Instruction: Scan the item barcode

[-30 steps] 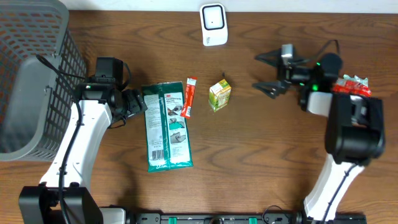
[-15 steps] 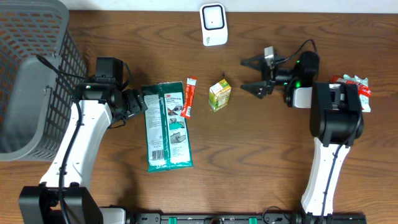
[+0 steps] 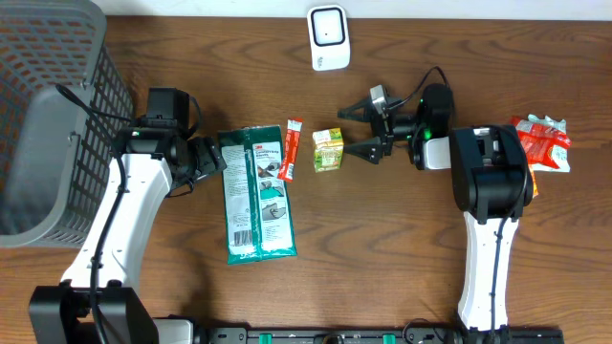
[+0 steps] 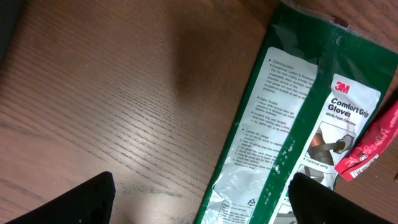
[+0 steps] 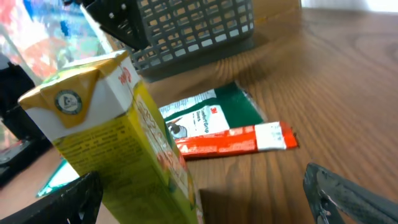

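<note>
Your right gripper (image 3: 346, 135) has its 2 fingers spread wide, and nothing is held between them. It points left along the table (image 3: 402, 239), with its tips at the right edge of the small green and yellow juice carton (image 3: 327, 151). That carton stands upright near the middle of the table, below the white scanner (image 3: 328, 36) at the far edge and well apart from it. In the right wrist view the carton fills the left part of the gap between the fingers. It sits close to the left-hand finger, but you may not be able to tell from these views whether that finger touches it.

Just left of the carton lies a thin red sachet (image 3: 291, 149), and beside that a long green glove packet (image 3: 256, 196), lying flat. Your left gripper (image 4: 202, 202) is also wide open and holds nothing. It hangs over the upper left corner of the glove packet.

A grey mesh basket (image 3: 38, 115) sits at the table's far left. A few red snack packets (image 3: 540, 141) lie at the far right, behind the right arm.
</note>
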Available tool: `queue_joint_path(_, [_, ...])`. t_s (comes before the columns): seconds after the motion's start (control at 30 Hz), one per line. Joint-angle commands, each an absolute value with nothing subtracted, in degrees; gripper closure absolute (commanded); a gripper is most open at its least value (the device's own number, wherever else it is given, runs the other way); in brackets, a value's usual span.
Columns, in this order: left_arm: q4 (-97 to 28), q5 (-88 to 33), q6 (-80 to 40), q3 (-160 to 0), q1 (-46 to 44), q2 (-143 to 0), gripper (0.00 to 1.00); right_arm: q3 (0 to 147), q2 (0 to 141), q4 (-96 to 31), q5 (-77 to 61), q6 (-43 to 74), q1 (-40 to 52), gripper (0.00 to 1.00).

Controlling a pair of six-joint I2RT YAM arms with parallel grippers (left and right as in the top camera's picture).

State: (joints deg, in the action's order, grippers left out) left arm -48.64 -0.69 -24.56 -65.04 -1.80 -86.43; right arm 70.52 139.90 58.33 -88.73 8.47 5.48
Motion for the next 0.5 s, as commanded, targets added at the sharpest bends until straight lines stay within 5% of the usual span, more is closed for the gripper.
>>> queue_joint_path(0.0, [-48.82, 0.08, -24.05, -65.49, -1.67, -86.37, 0.10, 70.54, 140.40, 56.73, -89.36, 7.64, 4.84, 0.01])
queue_joint_path(0.47, [-48.82, 0.08, -24.03, -65.49, -1.67, -86.37, 0.10, 67.57, 140.40, 57.23, -89.45, 7.49, 6.09, 0.01])
